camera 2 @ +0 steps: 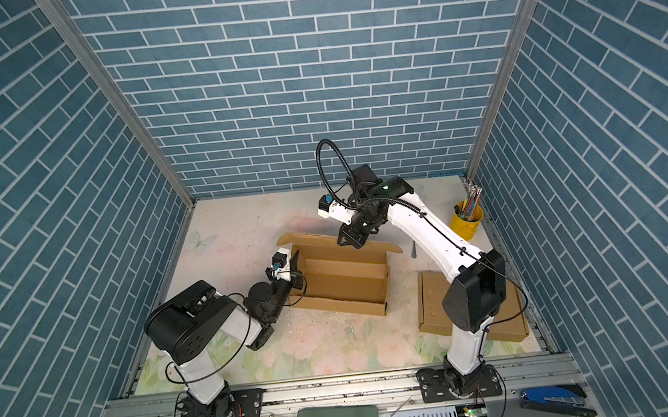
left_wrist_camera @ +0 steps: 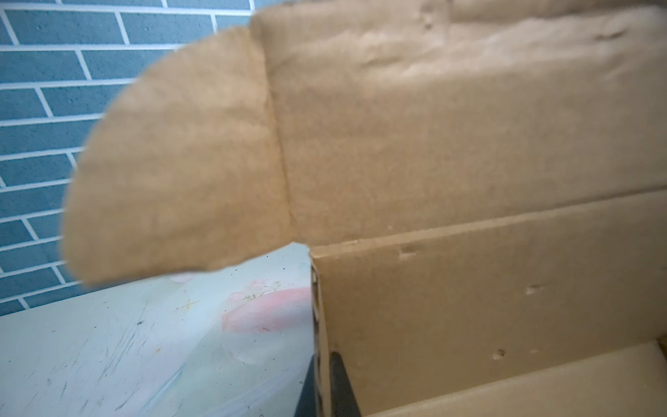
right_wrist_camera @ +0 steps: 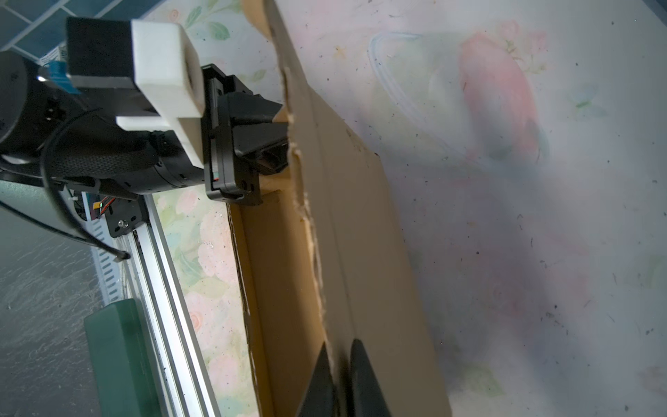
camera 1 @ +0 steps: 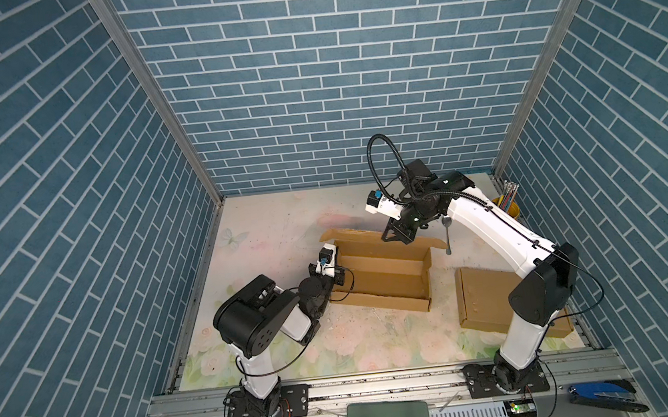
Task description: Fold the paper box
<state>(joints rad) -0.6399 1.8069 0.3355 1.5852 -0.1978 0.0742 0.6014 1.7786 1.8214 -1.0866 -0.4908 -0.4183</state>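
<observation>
Neighbouring paper box (camera 1: 384,273), flat cardboard (camera 1: 485,299) under right arm (camera 1: 488,224), cup (camera 2: 466,224), perhaps pencils (camera 2: 472,200)

L arm (camera 1: 255,314) bent low, R arm (camera 1: 488,226) extended; both jaws closed.

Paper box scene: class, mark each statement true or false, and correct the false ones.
1. The left gripper has its fingers closed on a side wall of the paper box. True.
2. The right gripper hangs open, clear of the box. False: it is shut on the edge of the lid.
3. The lid is folded down over the box. False: it stands raised and the box is open.
4. A flat cardboard box lies near the right arm's base. True.
5. The yellow cup sits inside the paper box. False: it stands outside, far right.
</observation>
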